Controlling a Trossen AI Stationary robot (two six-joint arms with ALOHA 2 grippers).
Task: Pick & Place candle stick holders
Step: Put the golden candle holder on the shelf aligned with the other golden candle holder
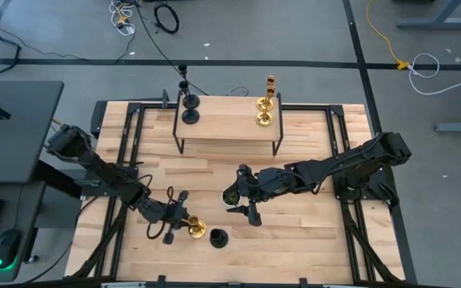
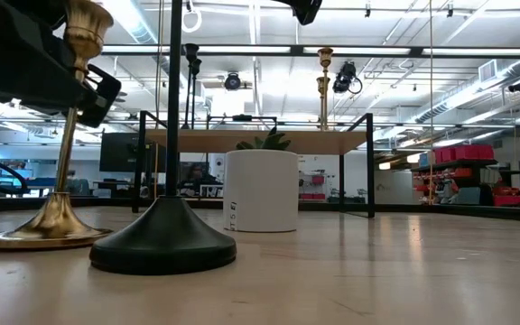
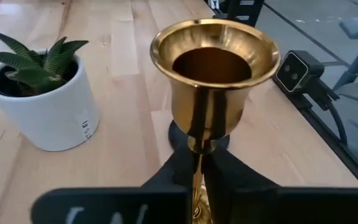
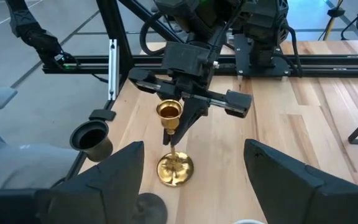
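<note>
White pot holds a green plant; gold holder cup empty

Gold holder upright at front of surface, stem pinched by left claw. Black holder upright just beside it. Two black & two gold upright on rear shelf.

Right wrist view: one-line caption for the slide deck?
Left gripper shut on the stem of a gold candle stick holder standing on the wooden table; a black holder stands beside it.
</note>
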